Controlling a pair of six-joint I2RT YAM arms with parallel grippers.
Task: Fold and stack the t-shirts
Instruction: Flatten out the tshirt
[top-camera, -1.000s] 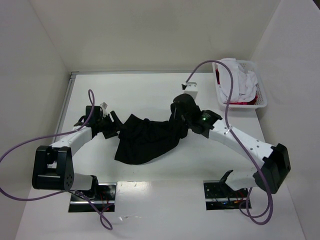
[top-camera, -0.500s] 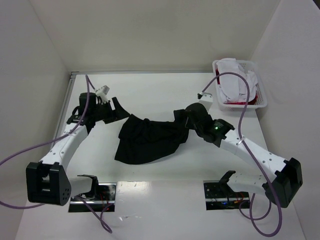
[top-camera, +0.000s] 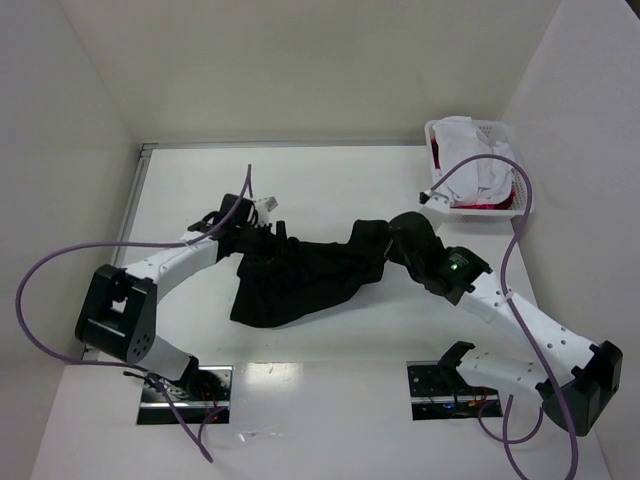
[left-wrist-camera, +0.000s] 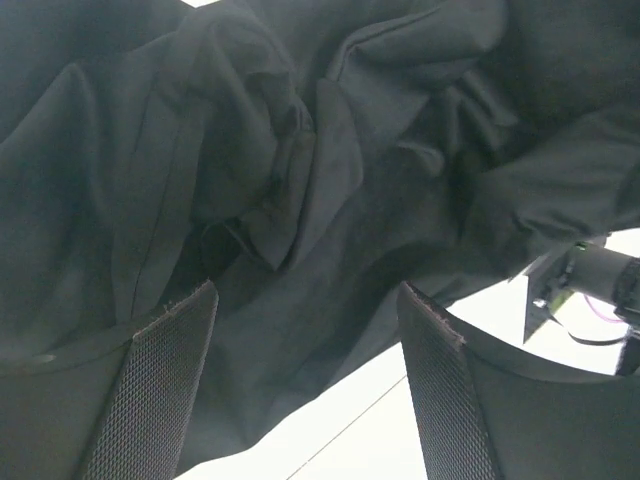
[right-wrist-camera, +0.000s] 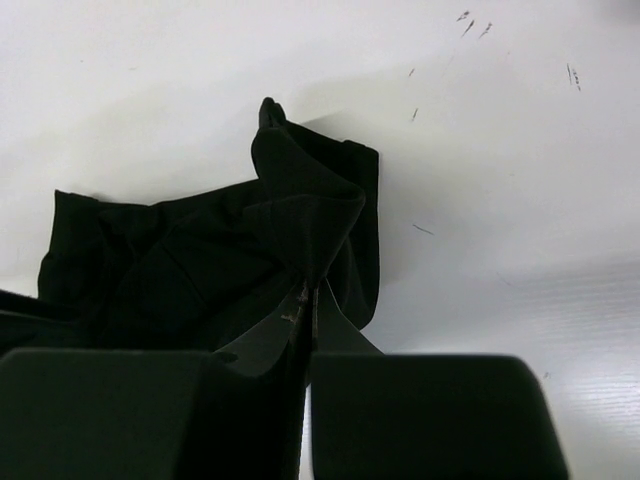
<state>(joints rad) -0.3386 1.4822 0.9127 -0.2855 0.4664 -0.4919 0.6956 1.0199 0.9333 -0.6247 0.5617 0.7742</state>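
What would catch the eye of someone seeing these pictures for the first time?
The crumpled black t-shirt in the middle of the white table stands out most. The right gripper is shut on its right end, and the left gripper hangs open over its left end. At the far right corner, a white basket holds white and red shirts.

One black t-shirt (top-camera: 300, 280), one white basket (top-camera: 500, 213), two arms: left arm (top-camera: 165, 263), right arm (top-camera: 510, 310).

The t-shirt (top-camera: 300, 282) ahead of the left jaws is plain black; their pads (left-wrist-camera: 160, 390) are black with a fine mesh pattern. The counter (top-camera: 330, 185) is white. The white lattice basket (top-camera: 490, 215) holds white shirts (top-camera: 480, 165) and red cloth (top-camera: 475, 207).
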